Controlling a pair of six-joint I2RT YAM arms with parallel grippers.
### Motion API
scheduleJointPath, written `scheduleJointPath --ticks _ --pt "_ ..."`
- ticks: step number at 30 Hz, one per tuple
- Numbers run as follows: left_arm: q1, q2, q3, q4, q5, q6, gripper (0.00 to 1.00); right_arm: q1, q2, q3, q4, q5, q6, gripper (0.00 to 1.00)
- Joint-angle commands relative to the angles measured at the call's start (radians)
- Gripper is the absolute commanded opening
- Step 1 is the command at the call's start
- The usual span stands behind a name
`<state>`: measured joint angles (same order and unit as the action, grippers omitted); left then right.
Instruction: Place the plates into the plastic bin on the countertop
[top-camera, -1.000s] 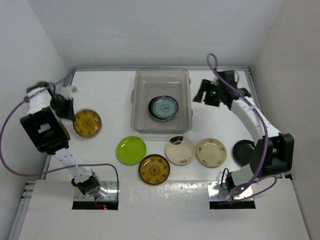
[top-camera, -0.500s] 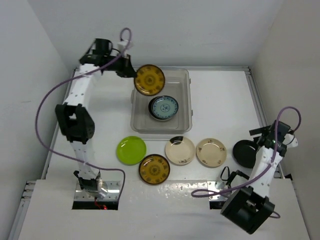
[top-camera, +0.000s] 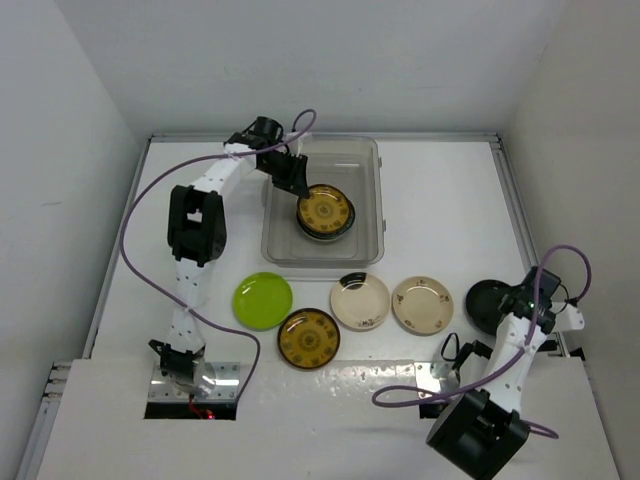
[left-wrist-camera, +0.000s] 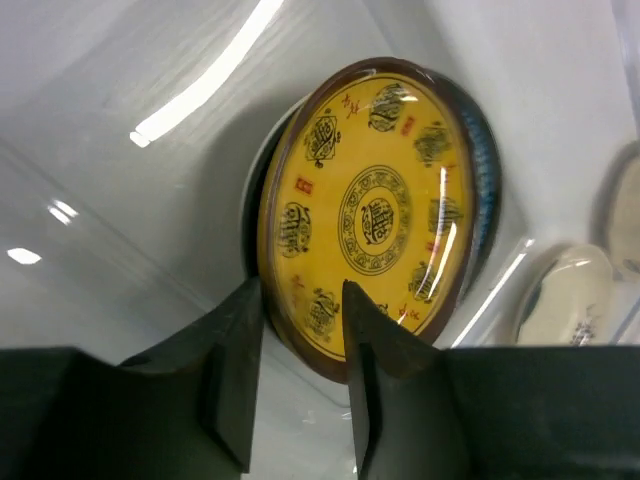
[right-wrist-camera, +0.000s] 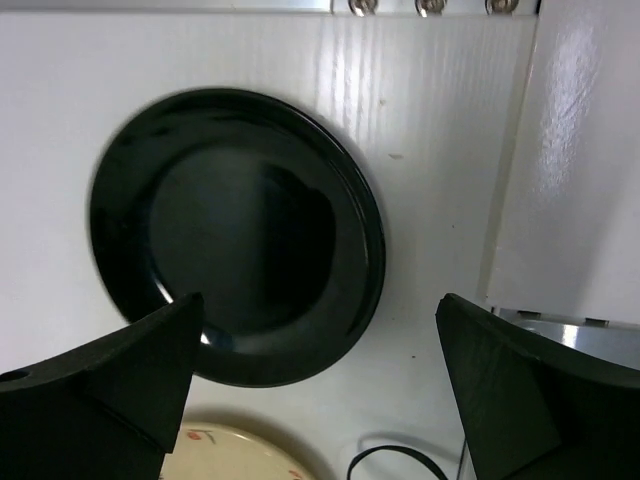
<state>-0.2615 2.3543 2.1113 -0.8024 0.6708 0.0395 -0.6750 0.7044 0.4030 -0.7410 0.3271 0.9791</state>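
My left gripper (top-camera: 298, 186) reaches into the plastic bin (top-camera: 371, 200). Its jaws straddle the near rim of an amber-brown patterned plate (top-camera: 326, 208), which lies on the blue-patterned plate; in the left wrist view that gripper (left-wrist-camera: 300, 290) is releasing the amber plate (left-wrist-camera: 375, 210), and a blue rim (left-wrist-camera: 486, 190) shows behind it. My right gripper (top-camera: 527, 302) is open and empty just above the table, beside the black plate (top-camera: 486, 303). In the right wrist view its gripper (right-wrist-camera: 320, 385) has wide-spread jaws in front of the black plate (right-wrist-camera: 235, 235).
On the countertop (top-camera: 200, 250) in front of the bin lie a lime green plate (top-camera: 263, 300), a second amber plate (top-camera: 308, 338) and two cream plates (top-camera: 360, 301) (top-camera: 422, 304). White walls close in left, back and right. A purple cable loops near each arm.
My left arm carried the amber plate from the table's left side over the bin, then lowered it onto the blue plate. My right arm drew back to the black plate.
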Motion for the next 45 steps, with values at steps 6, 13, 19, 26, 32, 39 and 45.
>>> scheduleJointPath --ticks 6,13,19,26,32,39,45 --pt "-0.005 -0.079 -0.02 -0.015 -0.177 0.045 0.74 -0.006 0.105 -0.072 0.127 -0.111 -0.023 0.96" --pt "-0.005 -0.144 0.064 -0.024 -0.185 0.045 0.82 -0.006 0.112 -0.163 0.241 -0.105 -0.028 0.84" --pt "0.007 -0.185 0.088 -0.034 -0.146 0.025 0.83 -0.011 0.167 -0.237 0.469 -0.132 0.003 0.6" --pt "0.073 -0.265 0.058 -0.096 -0.126 0.062 0.83 -0.011 0.276 -0.193 0.528 -0.138 -0.071 0.0" --pt "0.148 -0.303 0.058 -0.136 -0.126 0.109 0.83 0.08 0.256 0.027 0.545 -0.148 -0.134 0.0" --pt "0.298 -0.331 0.094 -0.136 -0.168 0.12 0.83 0.54 0.274 0.408 0.545 0.081 -0.177 0.0" --pt "0.452 -0.377 0.027 -0.136 -0.178 0.111 0.83 0.948 0.508 0.607 0.64 -0.014 -0.238 0.0"
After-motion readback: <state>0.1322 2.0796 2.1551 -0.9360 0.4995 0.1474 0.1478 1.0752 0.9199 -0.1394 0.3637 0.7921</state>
